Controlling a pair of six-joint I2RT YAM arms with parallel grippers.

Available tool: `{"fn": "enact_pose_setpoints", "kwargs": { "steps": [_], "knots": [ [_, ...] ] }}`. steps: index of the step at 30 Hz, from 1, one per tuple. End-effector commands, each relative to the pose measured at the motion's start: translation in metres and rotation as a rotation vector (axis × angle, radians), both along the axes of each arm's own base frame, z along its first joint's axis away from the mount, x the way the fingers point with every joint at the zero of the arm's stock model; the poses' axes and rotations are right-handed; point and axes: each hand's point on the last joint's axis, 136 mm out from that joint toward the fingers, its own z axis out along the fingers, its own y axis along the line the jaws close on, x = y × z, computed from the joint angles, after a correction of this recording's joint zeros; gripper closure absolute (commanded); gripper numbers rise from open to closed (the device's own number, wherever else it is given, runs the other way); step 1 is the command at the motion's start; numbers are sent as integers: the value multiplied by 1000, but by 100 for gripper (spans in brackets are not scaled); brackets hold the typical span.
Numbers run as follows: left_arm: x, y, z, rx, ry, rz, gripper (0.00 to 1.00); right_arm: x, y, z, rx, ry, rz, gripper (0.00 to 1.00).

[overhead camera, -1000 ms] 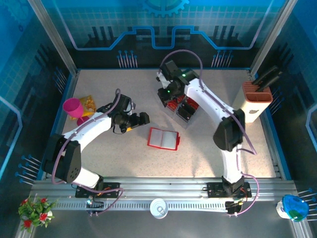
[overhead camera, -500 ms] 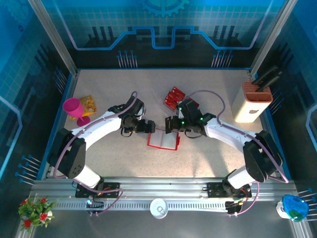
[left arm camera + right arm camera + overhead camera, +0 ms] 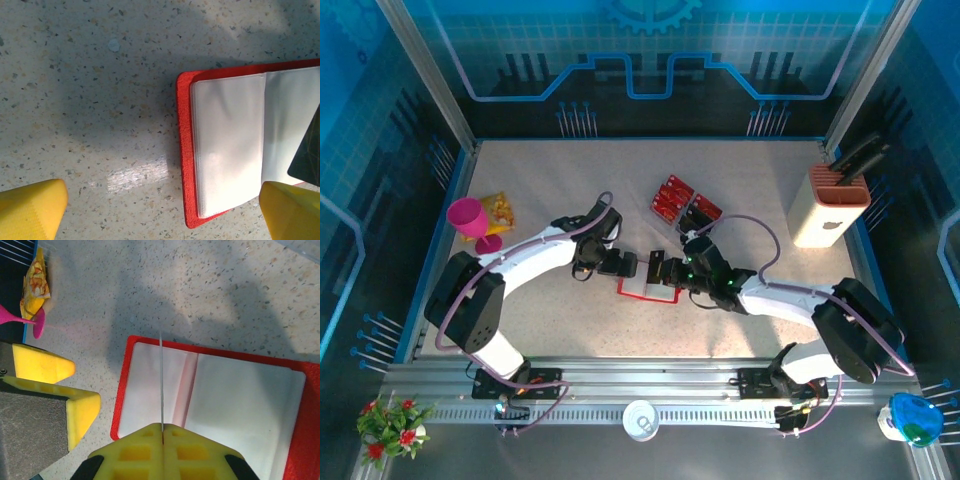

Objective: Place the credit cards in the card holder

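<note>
The card holder (image 3: 638, 291) lies open on the table, red-rimmed with pale clear sleeves (image 3: 240, 410). My right gripper (image 3: 162, 428) is shut on a credit card (image 3: 161, 380), seen edge-on as a thin line standing over the holder's left page. In the left wrist view the same card shows as a dark corner (image 3: 307, 156) over the holder (image 3: 225, 150). My left gripper (image 3: 162, 210) is open, its yellow fingertips (image 3: 32, 210) straddling the holder's left edge. From above, the left gripper (image 3: 623, 264) and right gripper (image 3: 658, 270) face each other over the holder. More credit cards (image 3: 672, 196) lie behind.
The spare cards sit in a clear tray (image 3: 703, 211) behind the holder. A pink goblet (image 3: 470, 220) and a yellow snack packet (image 3: 498, 208) stand at the left. A beige slotted block (image 3: 837, 200) is at the back right. A white cup (image 3: 640, 418) sits on the front rail.
My right arm has come from the clear tray at the back down to the holder, carrying a card. My left gripper has come down a little at the holder's left edge.
</note>
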Motion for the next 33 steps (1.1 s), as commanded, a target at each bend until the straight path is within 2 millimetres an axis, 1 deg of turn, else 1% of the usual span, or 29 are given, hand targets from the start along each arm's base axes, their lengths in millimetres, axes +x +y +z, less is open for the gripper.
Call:
{"fn": "enact_pose_setpoints", "kwargs": {
  "steps": [1,10,21,33],
  "knots": [
    [0,-1,-5,37,-9,-32,1,8,-1,11,58,-61,-61,100],
    [-3,1,-19,88,8,-54,1,8,-2,0,62,-53,-71,100],
    [-10,10,-36,141,46,-49,1,9,-1,-15,80,-39,-90,100],
    [-18,25,-51,222,93,-39,1,9,-2,-25,96,-34,-108,100]
  ]
}}
